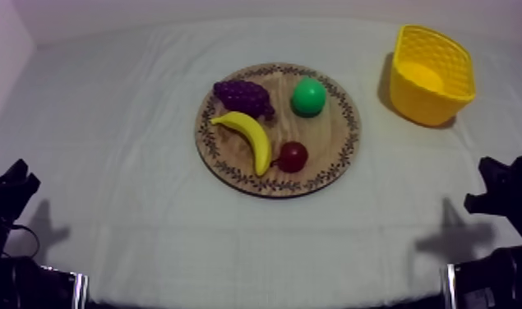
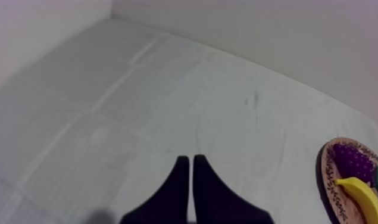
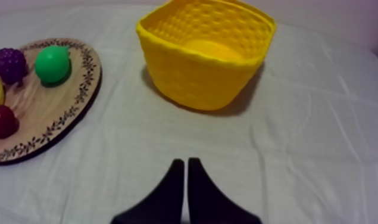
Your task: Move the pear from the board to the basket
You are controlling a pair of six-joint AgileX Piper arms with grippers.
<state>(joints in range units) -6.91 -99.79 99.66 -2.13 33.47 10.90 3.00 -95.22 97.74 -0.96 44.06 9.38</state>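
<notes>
A green pear (image 1: 308, 96) rests on the round wooden board (image 1: 338, 144) toward its far right, beside the purple grapes (image 1: 243, 95). The yellow basket (image 1: 433, 76) stands empty at the table's far right. My left gripper (image 1: 13, 187) sits low at the left edge and my right gripper (image 1: 498, 185) raised at the right edge, both far from the board. In the left wrist view my gripper (image 2: 187, 159) is shut on nothing over bare cloth. The right wrist view has my gripper (image 3: 185, 162) shut, in front of the basket (image 3: 203, 59), with the pear (image 3: 52, 64) on the board (image 3: 78, 101).
A banana (image 1: 249, 136) and a small red fruit (image 1: 293, 156) also lie on the board. Bare cloth stretches between board and basket and along the near side of the table. A wall borders the table's far and left sides.
</notes>
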